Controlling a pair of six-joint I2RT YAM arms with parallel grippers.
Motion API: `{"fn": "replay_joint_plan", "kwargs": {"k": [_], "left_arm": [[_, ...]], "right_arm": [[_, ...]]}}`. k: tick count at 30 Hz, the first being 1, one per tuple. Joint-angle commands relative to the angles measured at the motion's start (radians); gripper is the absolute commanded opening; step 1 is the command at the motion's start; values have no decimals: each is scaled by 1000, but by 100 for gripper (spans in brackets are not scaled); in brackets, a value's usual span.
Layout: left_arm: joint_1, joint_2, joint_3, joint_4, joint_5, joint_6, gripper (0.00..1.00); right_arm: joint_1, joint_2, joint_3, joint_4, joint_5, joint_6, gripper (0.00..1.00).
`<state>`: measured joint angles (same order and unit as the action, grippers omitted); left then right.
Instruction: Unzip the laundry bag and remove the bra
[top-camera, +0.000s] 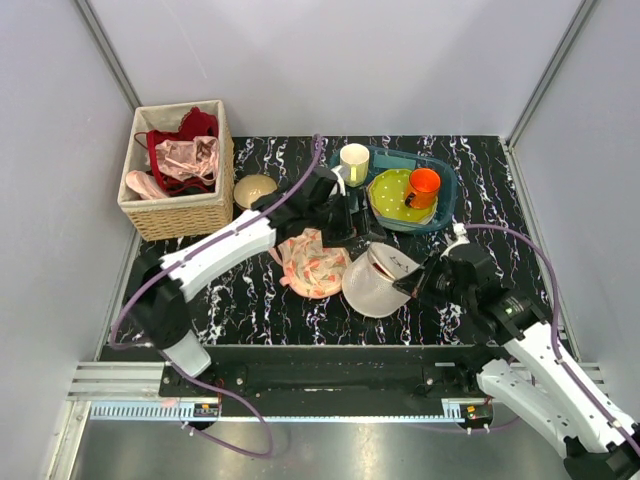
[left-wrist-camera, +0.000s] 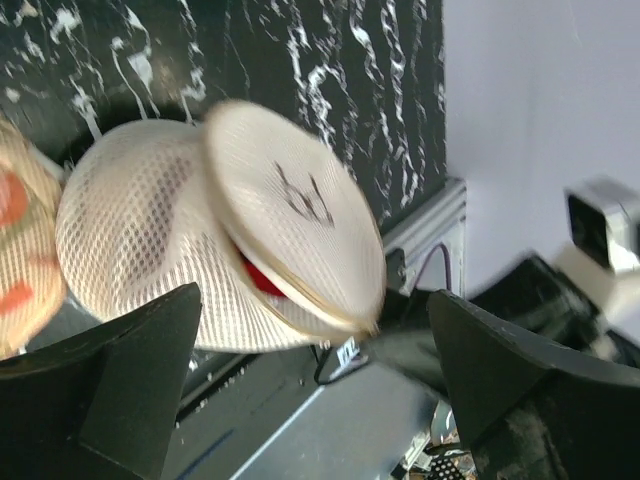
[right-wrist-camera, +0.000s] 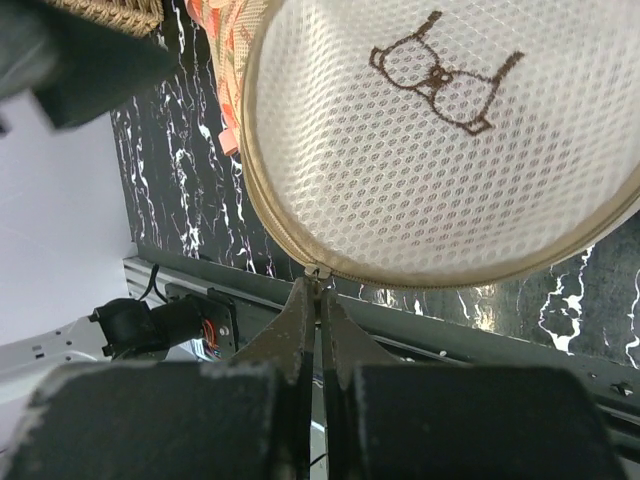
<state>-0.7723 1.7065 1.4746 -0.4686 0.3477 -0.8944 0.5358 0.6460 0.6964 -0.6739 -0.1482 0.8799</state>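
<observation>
The round white mesh laundry bag (top-camera: 375, 285) lies on the black marbled table near the front, partly unzipped, with its lid (left-wrist-camera: 300, 220) lifted. Something red (left-wrist-camera: 258, 277) shows in the gap. My right gripper (right-wrist-camera: 320, 285) is shut on the zip pull (right-wrist-camera: 318, 272) at the rim, under the lid with its bra drawing (right-wrist-camera: 440, 80); in the top view the gripper (top-camera: 408, 283) sits at the bag's right edge. My left gripper (left-wrist-camera: 315, 295) is wide open and empty, hovering just behind the bag (top-camera: 355, 232).
A peach floral cloth (top-camera: 310, 262) lies touching the bag's left side. A wicker basket (top-camera: 180, 215) of clothes stands at the back left, with a tan bowl (top-camera: 255, 188) beside it. A teal tray (top-camera: 445, 205) at the back holds a green spotted plate (top-camera: 392, 192), an orange cup (top-camera: 423, 186) and a cream mug (top-camera: 354, 160).
</observation>
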Motion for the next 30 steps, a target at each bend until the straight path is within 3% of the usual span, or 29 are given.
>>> {"fn": "replay_joint_plan", "kwargs": {"k": [1,11,18,23,30], "left_arm": [[-51,-198,-106,56,-50,-23,99],[-148,-145,-184,114,-95,-239,95],[-153,-194,-278,142,-167,-350,98],[-150,-182,-338,235,-106,-435,98],[-137,-173,-330,271,-133,-459,98]], "right_arm": [[4,43,18,95,-10,-19,0],[3,98,40,134,-31,-27,0],[3,69,12,117,-30,-12,0],[4,52,6,109,-31,-9,0],[4,47,11,106,-34,-12,0]]}}
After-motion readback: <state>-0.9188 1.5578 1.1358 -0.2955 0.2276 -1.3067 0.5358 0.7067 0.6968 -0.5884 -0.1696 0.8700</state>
